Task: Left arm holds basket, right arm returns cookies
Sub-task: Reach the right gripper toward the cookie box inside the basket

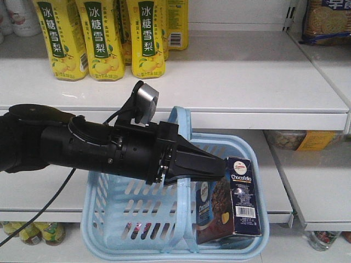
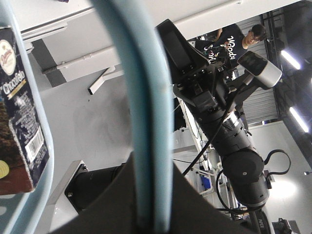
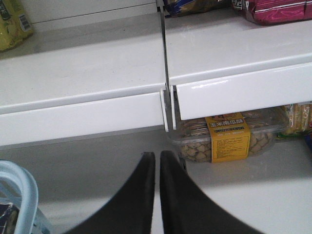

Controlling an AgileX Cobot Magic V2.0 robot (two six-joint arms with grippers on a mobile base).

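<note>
A: Left hand (image 1: pixel 205 164) status?
B: I have it clamped on the basket (image 1: pixel 109 224) handle (image 1: pixel 181 118). Cookies (image 1: pixel 240 194) stand upright inside, at the basket's right end.
A: Right hand (image 3: pixel 157 156)?
B: Fingers pressed together, gripping nothing, over the white shelf (image 3: pixel 97 161) beside the basket rim.

Left arm (image 1: pixel 82 148) reaches out level, wrist straight, camera (image 1: pixel 147 103) riding on top of it. Left gripper (image 1: pixel 218 166) is clamped on the basket handle (image 2: pixel 146 112), which runs crosswise between the jaws. Right gripper (image 3: pixel 157 161) points forward, fingers (image 3: pixel 141 195) pressed together, holding nothing. Right arm (image 2: pixel 236 146) stands apart, off to the left gripper's side.
</note>
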